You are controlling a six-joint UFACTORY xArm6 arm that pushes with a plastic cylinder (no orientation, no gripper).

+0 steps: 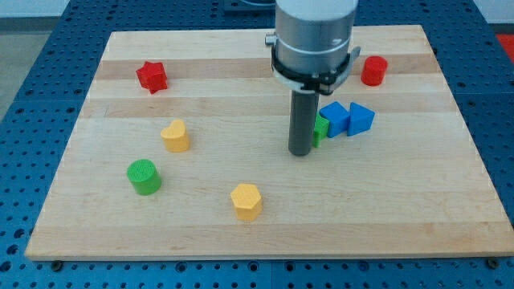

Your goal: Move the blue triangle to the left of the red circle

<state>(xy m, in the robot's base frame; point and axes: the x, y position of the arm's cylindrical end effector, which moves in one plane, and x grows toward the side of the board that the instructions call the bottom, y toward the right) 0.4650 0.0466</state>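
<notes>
The blue triangle (361, 119) lies right of the board's centre, touching a blue cube (335, 117) on its left. The red circle, a short cylinder (373, 71), stands above them near the view's top right. My tip (300, 151) rests on the board just left of a small green block (320, 131), which is partly hidden behind the rod and sits against the blue cube. The tip is to the left of and slightly below the blue triangle, with the green block and blue cube between them.
A red star (152, 76) lies at the upper left. A yellow heart (175, 136), a green cylinder (144, 177) and a yellow hexagon (246, 201) lie on the left and lower middle. The wooden board (418, 217) ends on a blue perforated table.
</notes>
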